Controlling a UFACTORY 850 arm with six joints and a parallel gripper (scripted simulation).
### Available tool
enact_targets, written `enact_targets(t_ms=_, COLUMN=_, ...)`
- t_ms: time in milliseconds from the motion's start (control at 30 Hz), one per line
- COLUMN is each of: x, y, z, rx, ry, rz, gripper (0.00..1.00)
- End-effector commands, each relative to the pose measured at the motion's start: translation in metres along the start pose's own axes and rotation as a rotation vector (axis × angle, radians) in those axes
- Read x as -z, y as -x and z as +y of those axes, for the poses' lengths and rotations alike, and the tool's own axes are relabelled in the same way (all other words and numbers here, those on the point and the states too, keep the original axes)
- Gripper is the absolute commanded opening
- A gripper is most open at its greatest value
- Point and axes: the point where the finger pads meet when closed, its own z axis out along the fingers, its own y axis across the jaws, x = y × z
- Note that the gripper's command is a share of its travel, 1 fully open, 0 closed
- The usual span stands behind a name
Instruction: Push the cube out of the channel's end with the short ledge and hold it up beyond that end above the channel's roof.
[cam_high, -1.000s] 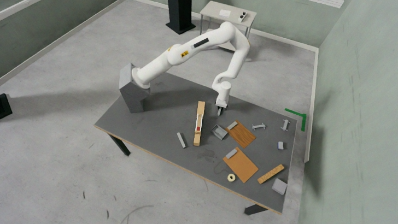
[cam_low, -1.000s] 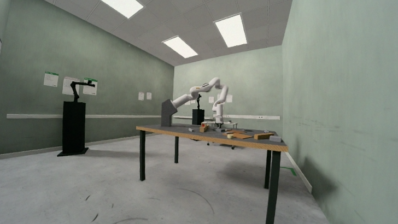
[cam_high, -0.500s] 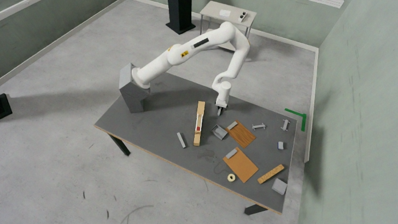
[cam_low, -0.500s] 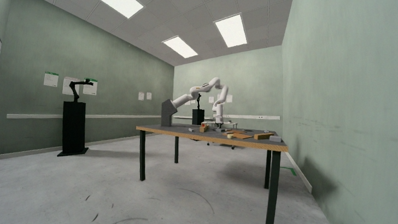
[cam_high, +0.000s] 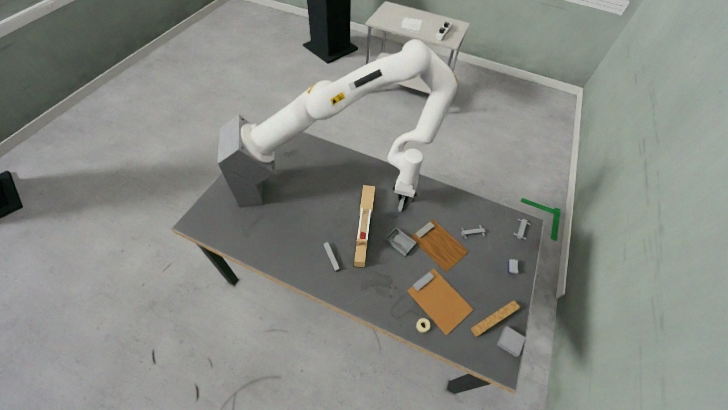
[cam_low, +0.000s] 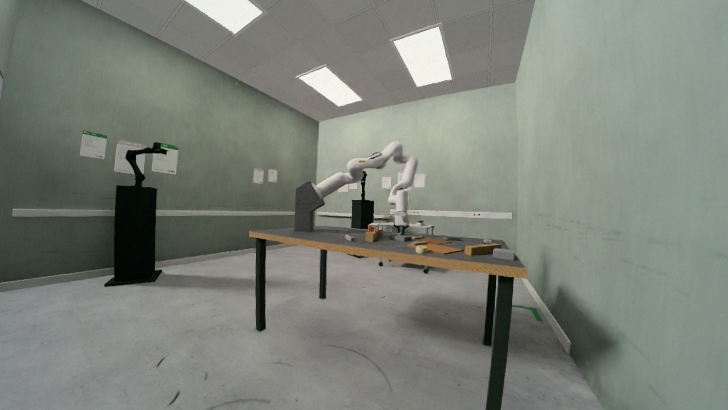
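Note:
A long wooden channel (cam_high: 363,225) lies on the grey table, running from the far side towards the front. A small red cube (cam_high: 362,235) shows through the opening in its top, nearer the front end. My gripper (cam_high: 403,202) points down at the table just right of the channel's far end. It is shut on a thin grey stick (cam_high: 402,206) that lies flat on the table. In the exterior view the gripper (cam_low: 400,224) is low behind the channel (cam_low: 371,234); the stick is too small to make out there.
A grey bar (cam_high: 331,256) lies left of the channel and a grey tray (cam_high: 400,241) right of it. Two wooden boards (cam_high: 440,244) (cam_high: 440,300), a tape ring (cam_high: 425,322), a wooden strip (cam_high: 495,318) and small grey pieces (cam_high: 473,231) fill the right half.

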Motion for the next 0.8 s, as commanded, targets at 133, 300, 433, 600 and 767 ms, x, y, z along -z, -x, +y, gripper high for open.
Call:
enact_targets(t_ms=133, x=0.014, y=0.0, z=-0.001, rx=0.0, ry=-0.001, rz=0.0, gripper=0.0)
enact_targets(t_ms=300, x=0.062, y=0.0, z=0.0, rx=0.0, ry=-0.001, rz=0.0, gripper=0.0)
enact_targets(t_ms=433, x=0.098, y=0.0, z=0.0, rx=0.0, ry=-0.001, rz=0.0, gripper=0.0)
enact_targets(t_ms=600, x=0.115, y=0.0, z=0.0, rx=0.0, ry=-0.001, rz=0.0, gripper=0.0)
enact_targets(t_ms=767, x=0.116, y=0.0, z=0.0, rx=0.0, ry=-0.001, rz=0.0, gripper=0.0)
